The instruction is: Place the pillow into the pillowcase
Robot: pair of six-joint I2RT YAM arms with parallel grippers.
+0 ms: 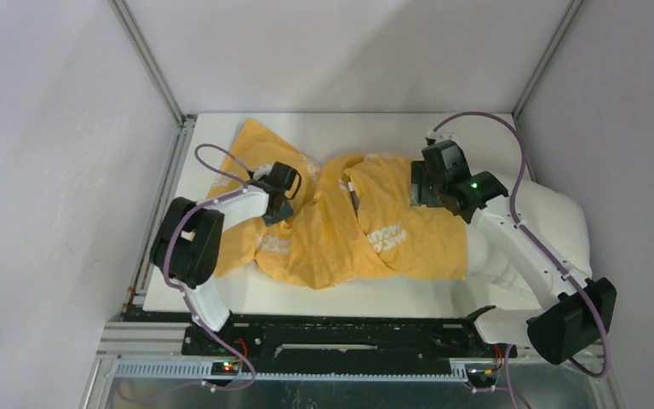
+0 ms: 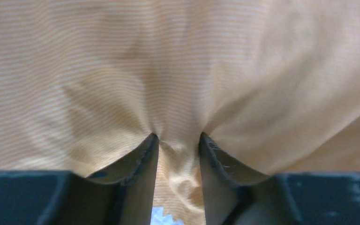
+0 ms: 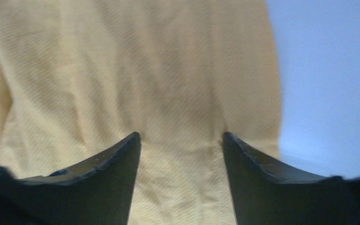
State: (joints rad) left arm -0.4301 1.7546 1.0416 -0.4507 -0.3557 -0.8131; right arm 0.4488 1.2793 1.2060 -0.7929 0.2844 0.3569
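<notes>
While the orange pillowcase (image 1: 341,247) is lying crumpled across the surface (image 1: 341,128), the white pillow (image 1: 562,217) is sitting at its right end. The left fingers (image 2: 140,178) are pinching an orange fold; the right fingers (image 3: 108,183) are standing spread over the hem.

Robot lab cell: plain panel walls (image 1: 43,170), aluminium frame posts (image 1: 149,64), white table (image 1: 477,128).

pillowcase (image 1: 341,239): matt, finely ribbed woven cloth, creased | pillow (image 1: 566,223): soft matt cloth | table (image 1: 349,300): smooth matt top | right fingers (image 3: 108,168): matt black plastic
</notes>
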